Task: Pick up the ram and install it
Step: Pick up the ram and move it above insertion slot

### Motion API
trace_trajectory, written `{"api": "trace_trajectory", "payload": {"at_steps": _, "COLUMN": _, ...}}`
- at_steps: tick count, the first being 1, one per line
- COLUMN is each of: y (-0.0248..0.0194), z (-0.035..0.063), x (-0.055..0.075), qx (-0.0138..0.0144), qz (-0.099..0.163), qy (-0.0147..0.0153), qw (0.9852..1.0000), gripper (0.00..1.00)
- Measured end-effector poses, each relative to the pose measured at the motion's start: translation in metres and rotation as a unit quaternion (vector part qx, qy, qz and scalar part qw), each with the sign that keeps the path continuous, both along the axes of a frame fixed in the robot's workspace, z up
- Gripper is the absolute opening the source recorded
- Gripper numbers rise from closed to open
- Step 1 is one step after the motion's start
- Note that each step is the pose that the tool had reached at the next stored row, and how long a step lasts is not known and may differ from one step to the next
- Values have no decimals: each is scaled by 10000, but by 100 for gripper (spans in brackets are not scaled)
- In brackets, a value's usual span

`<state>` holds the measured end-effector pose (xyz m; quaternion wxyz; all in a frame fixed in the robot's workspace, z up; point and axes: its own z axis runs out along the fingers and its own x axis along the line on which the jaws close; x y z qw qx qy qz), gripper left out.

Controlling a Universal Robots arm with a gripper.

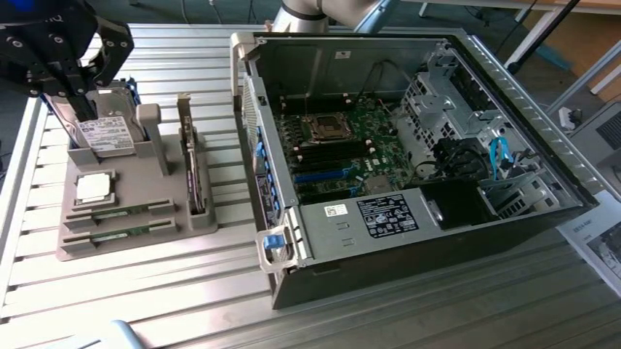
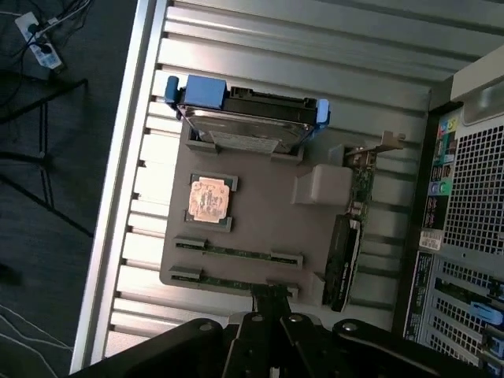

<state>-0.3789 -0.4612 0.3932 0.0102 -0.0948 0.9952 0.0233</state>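
Gripper: the gripper has a black, blocky, glossy housing with angular edges.
Sheen: a blue tint lies on the housing, on the side away from the computer case.
Fingers: the two fingers are slim and dark and narrow toward their tips.
Screws: small round screw heads sit at the finger bases.
Arm: a pale grey round arm tube with a blue-grey part beside it is just behind the computer case.

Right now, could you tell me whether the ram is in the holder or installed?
In the holder: one ram stick and its twin lie in its slots.
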Motion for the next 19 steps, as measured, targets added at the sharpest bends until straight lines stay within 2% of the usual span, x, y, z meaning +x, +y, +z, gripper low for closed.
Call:
{"api": "trace_trajectory", "payload": {"at_steps": 4, "y": 0, "z": 0, "x": 0, "qx": 0, "qz": 282, "qy": 0, "qw": 9996, "gripper": 11}}
{"api": "trace_trajectory", "payload": {"at_steps": 8, "y": 0, "z": 0, "x": 0, "qx": 0, "qz": 601, "qy": 0, "qw": 9982, "gripper": 11}}
{"api": "trace_trajectory", "payload": {"at_steps": 13, "y": 0, "z": 0, "x": 0, "qx": 0, "qz": 1069, "qy": 0, "qw": 9943, "gripper": 11}}
{"api": "trace_trajectory", "payload": {"at_steps": 19, "y": 0, "z": 1, "x": 0, "qx": 0, "qz": 1436, "qy": 1, "qw": 9896, "gripper": 11}}
